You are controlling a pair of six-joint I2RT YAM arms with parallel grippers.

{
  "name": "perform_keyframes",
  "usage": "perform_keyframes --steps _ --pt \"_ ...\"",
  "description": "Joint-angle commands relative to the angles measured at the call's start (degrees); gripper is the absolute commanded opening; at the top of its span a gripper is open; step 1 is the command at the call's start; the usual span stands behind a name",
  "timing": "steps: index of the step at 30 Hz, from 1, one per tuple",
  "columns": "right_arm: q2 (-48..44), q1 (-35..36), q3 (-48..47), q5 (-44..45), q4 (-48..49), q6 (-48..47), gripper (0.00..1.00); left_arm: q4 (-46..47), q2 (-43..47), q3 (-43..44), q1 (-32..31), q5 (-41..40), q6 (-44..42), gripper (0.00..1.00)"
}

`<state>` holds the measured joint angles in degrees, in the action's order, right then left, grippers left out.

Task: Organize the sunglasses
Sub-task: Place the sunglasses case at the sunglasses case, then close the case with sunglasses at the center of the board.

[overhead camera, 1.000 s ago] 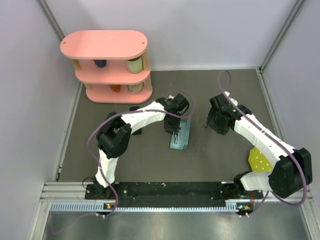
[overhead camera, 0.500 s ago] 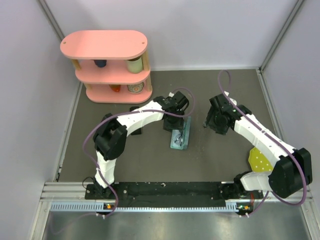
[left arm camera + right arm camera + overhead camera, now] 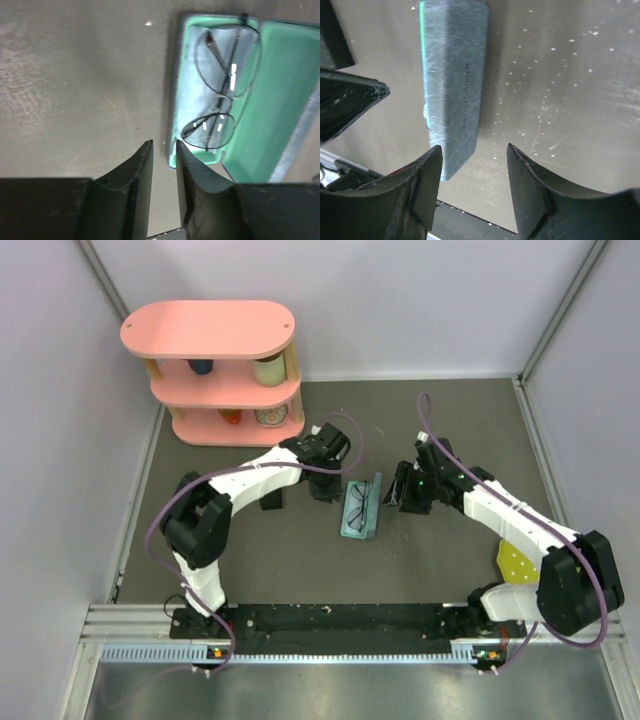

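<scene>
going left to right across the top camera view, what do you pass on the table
pink shelf → left gripper → open case with the wire-frame sunglasses lying in it → right gripper → yellow perforated plate

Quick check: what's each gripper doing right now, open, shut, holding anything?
Left gripper: barely open, holding nothing.
Right gripper: about half open, holding nothing.
</scene>
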<state>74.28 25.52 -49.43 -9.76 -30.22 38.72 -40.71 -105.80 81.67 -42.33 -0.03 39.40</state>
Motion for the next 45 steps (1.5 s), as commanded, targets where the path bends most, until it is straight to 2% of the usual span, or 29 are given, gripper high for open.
perform_keyframes --steps 1,4,10,15,19,24,29,31,45 --pt "0.42 -0.29 0.03 -5.54 9.38 -1.81 0.5 7.91 3.76 -6.42 3.21 3.89 0.77 0.27" --pt "1.56 -0.29 0.03 -6.59 10.44 -1.72 0.45 9.94 2.27 -9.16 4.79 6.52 0.51 0.21" --pt "4.38 -0.21 -0.67 -8.69 12.72 -1.02 0.36 11.09 -4.41 -7.14 5.41 11.27 -1.16 0.12" --pt "8.77 0.23 -2.25 -10.45 14.57 -0.49 0.28 10.91 -6.61 -6.17 5.59 12.69 -1.78 0.1" --pt "11.32 1.72 -4.53 -10.72 15.27 0.04 0.27 11.35 -6.88 -6.26 5.76 14.27 -2.13 0.09" --pt "14.39 3.83 -6.29 -10.63 15.45 0.65 0.29 13.02 -7.4 -6.87 6.03 18.22 -2.31 0.09" --pt "16.33 5.33 -7.7 -9.85 15.19 1.27 0.41 15.21 -7.67 -7.93 7.08 21.56 -2.04 0.08" --pt "17.21 5.77 -8.22 -9.49 15.19 1.88 0.43 15.48 -7.58 -8.37 7.34 22.18 -1.87 0.08" --pt "21.43 7.79 -9.54 -12.12 18.79 5.49 0.47 19.0 -8.02 -10.12 9.37 27.8 -1.87 0.08"
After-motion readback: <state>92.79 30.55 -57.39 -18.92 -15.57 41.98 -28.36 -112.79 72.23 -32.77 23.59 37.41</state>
